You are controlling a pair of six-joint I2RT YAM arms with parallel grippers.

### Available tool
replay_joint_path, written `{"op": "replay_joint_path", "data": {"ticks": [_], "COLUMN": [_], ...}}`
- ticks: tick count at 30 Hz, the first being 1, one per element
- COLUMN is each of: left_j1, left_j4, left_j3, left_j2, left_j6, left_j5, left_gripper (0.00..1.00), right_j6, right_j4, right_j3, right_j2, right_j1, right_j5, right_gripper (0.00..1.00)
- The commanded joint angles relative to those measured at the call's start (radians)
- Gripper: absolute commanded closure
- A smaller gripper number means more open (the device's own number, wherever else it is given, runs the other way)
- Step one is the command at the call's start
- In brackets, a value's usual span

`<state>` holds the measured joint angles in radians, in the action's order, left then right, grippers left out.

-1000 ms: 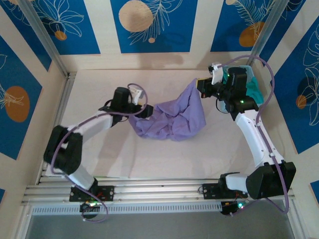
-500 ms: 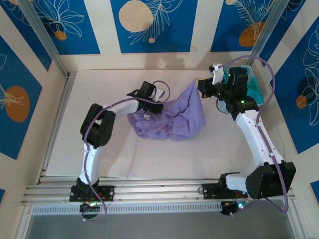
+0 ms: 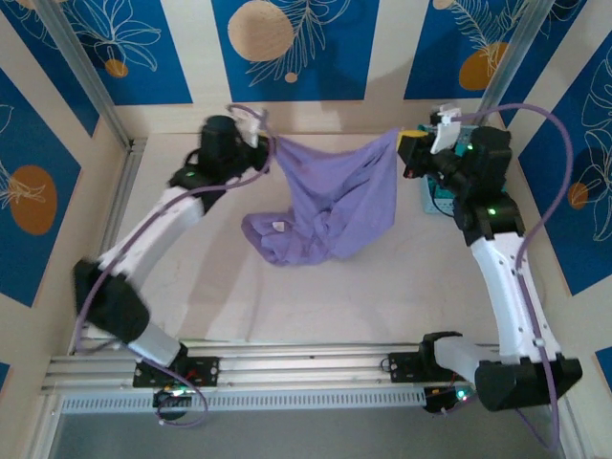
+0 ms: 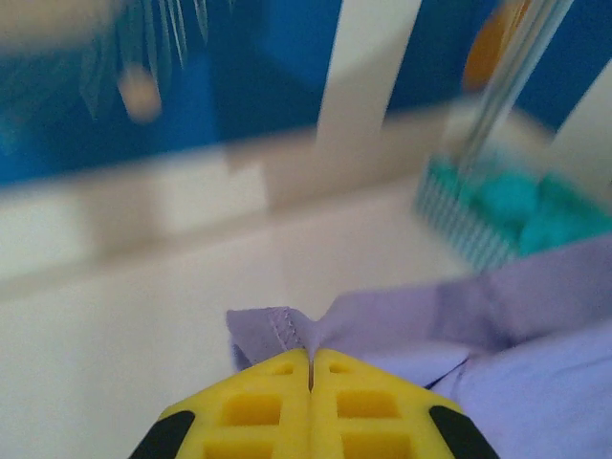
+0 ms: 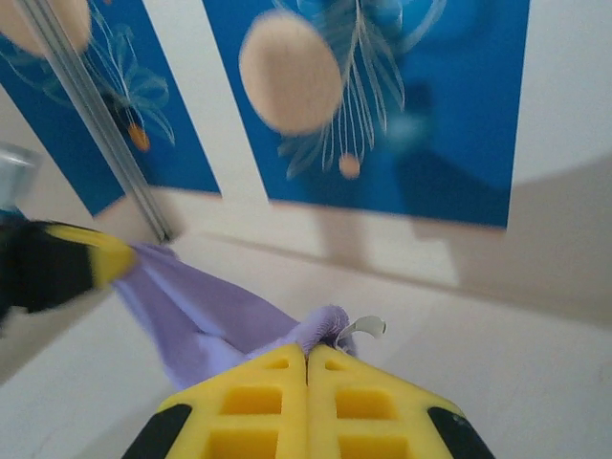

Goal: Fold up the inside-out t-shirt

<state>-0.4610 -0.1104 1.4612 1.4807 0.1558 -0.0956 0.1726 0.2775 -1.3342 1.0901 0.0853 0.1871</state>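
Left gripper (image 3: 268, 145) and right gripper (image 3: 403, 153), each clamped on a far edge, stretch the lavender t-shirt (image 3: 335, 206) up; no fold is made yet.

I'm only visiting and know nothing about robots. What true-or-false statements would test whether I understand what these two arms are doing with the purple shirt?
1. The left end effector and right end effector are each shut on the soft lavender cotton t-shirt. True.
2. The t-shirt lies neatly folded on the white table. False: it hangs stretched between the two end effectors, with its lower part bunched on the table.
3. A teal-green garment sits at the table's far right corner. True.
4. The walls are plain red. False: they carry blue wall panels with leaf drawings and orange circles.
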Motion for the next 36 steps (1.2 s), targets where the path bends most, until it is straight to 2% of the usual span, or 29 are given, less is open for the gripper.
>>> {"op": "replay_joint_path", "data": {"ticks": [1, 8, 17, 23, 29, 32, 36], "left_j1": [-0.002, -0.004, -0.005, -0.005, -0.004, -0.004, -0.004], "left_j4": [0.092, 0.082, 0.036, 0.011, 0.008, -0.015, -0.023], "left_j3": [0.006, 0.103, 0.161, 0.178, 0.233, 0.284, 0.333], "left_j2": [-0.155, -0.313, -0.413, -0.390, -0.299, -0.226, -0.206], "left_j6": [0.009, -0.010, -0.001, -0.037, -0.089, -0.126, -0.124], "left_j5": [0.103, 0.144, 0.150, 0.238, 0.301, 0.352, 0.322], "left_gripper": [1.00, 1.00, 1.00, 1.00, 1.00, 1.00, 1.00], "right_j6": [0.031, 0.038, 0.046, 0.037, -0.024, -0.039, -0.034], "right_j4": [-0.041, -0.018, 0.010, 0.030, 0.023, 0.033, 0.056], "right_j3": [-0.086, -0.239, -0.355, -0.348, -0.375, -0.425, -0.497], "right_j2": [-0.065, -0.076, -0.091, -0.077, -0.010, 0.060, 0.099], "right_j1": [-0.002, 0.007, 0.016, 0.021, 0.021, 0.021, 0.022], "right_j5": [-0.020, 0.050, 0.103, 0.091, -0.031, -0.048, -0.015], "right_gripper": [1.00, 1.00, 1.00, 1.00, 1.00, 1.00, 1.00]}}
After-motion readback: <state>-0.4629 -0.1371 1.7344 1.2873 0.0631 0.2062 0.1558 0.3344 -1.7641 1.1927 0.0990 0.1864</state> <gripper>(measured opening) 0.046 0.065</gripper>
